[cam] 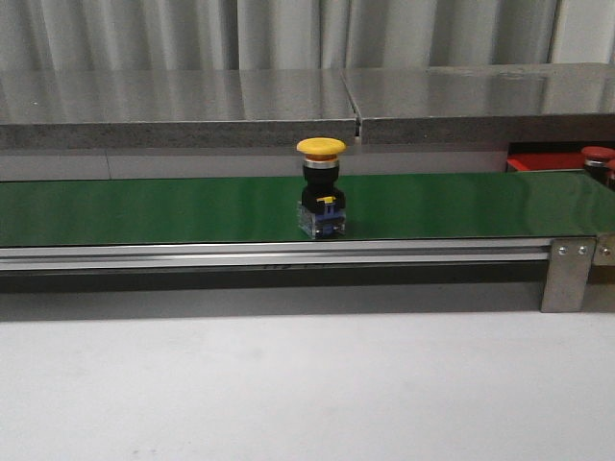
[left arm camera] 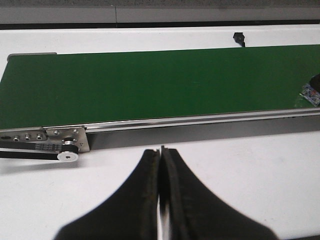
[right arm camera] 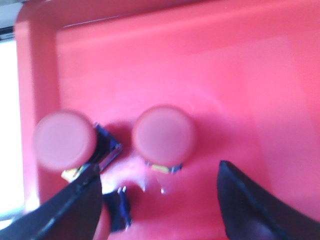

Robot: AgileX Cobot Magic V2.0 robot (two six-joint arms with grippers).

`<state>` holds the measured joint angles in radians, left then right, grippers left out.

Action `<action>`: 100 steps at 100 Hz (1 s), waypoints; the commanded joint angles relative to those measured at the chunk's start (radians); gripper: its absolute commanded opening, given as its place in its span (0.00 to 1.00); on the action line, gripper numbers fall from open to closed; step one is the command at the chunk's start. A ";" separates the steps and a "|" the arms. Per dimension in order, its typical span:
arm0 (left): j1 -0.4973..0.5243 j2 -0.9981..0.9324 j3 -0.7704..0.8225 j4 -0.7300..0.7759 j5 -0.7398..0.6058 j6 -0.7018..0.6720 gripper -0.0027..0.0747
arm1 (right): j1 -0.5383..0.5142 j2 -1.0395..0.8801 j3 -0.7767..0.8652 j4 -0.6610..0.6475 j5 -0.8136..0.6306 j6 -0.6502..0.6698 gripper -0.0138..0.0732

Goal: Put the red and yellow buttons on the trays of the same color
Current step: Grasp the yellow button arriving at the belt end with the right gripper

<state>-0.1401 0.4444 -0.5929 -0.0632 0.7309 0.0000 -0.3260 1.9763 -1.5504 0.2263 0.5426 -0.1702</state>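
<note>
Closed left end effector [left arm camera: 161, 155] sits before the green belt [cam: 144, 211]; yellow button [cam: 321, 187] upright at frame centre; open right end effector [right arm camera: 160, 200] over red tray [right arm camera: 200, 75]

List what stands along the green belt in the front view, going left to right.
Bare green belt → yellow button, upright near the middle → red tray behind the belt's right end → red button at the right edge.

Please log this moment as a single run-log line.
yellow button: upright on green belt | red tray: three red buttons | right gripper: open above tray | left gripper: shut, empty
</note>
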 commanded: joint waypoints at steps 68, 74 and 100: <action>-0.006 0.005 -0.023 -0.012 -0.073 0.000 0.01 | 0.231 -0.510 0.253 -0.007 0.129 -0.092 0.73; -0.006 0.005 -0.023 -0.012 -0.073 0.000 0.01 | 0.268 -0.515 0.253 -0.007 0.163 -0.092 0.73; -0.006 0.005 -0.023 -0.012 -0.073 0.000 0.01 | 0.381 -0.518 0.253 0.054 0.191 -0.092 0.73</action>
<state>-0.1401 0.4444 -0.5929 -0.0632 0.7309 0.0000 0.0364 1.5040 -1.2760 0.2370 0.7704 -0.2511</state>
